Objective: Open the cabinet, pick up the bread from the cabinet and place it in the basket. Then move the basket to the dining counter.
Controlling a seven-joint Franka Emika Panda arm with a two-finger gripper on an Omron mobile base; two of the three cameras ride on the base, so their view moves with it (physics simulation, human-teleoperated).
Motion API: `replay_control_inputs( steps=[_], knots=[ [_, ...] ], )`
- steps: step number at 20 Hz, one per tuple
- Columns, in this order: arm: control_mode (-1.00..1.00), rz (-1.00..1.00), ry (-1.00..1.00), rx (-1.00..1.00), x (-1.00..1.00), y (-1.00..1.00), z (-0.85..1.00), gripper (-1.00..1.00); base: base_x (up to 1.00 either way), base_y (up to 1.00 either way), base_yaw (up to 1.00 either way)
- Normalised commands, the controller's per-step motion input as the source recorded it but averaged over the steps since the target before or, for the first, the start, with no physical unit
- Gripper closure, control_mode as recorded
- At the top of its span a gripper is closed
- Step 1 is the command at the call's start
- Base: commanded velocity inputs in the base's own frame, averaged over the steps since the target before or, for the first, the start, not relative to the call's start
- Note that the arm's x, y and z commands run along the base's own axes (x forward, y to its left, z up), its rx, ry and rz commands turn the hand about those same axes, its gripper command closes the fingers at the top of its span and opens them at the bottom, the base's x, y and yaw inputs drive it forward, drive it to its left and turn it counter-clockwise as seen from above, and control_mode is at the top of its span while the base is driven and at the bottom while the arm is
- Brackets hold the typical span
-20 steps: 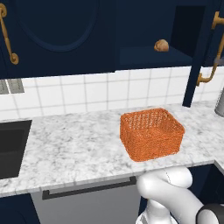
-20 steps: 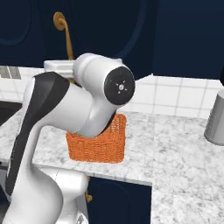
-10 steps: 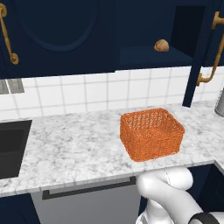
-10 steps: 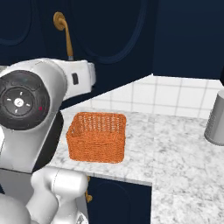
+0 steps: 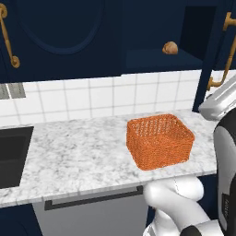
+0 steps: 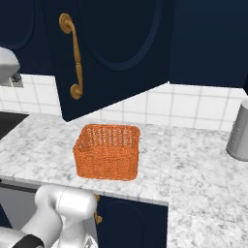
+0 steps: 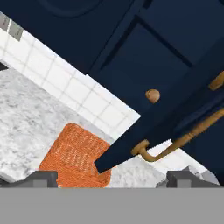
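The arm is swinging left, out of the right view, facing the open cabinet (image 5: 156,60) and bread (image 7: 152,96) above the basket (image 5: 159,140); gripper (image 7: 112,179) spread, empty.

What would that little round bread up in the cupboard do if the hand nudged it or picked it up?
The bread looks small and rounded, so a nudge would probably roll it along the cupboard shelf. It sits alone with nothing beside it to stop it. It is likely light for its size, so a gentle pinch should lift it, though its curved sides might slip.
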Motion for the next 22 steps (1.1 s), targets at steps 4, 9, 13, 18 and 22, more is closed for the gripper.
replay_control_inputs(
  steps=[4, 9, 13, 18, 22],
  knots=[
    [-1.0, -0.22, 0.43, -0.59, 0.23, 0.94, -0.02, -1.0, 0.0, 0.0, 0.0],
    [-1.0, -0.36, 0.44, -0.54, 0.97, 0.25, -0.35, -1.0, 0.0, 0.0, 0.0],
    [-1.0, -0.41, 0.35, -0.49, 1.0, -0.39, -0.42, -1.0, 0.0, 0.0, 0.0],
    [-1.0, -0.43, 0.32, -0.32, 0.89, -0.94, -0.1, -1.0, 0.0, 0.0, 0.0],
    [-1.0, -0.48, 0.22, -0.11, 0.58, -1.0, 0.0, -1.0, 0.0, 0.0, 0.0]
  ],
)
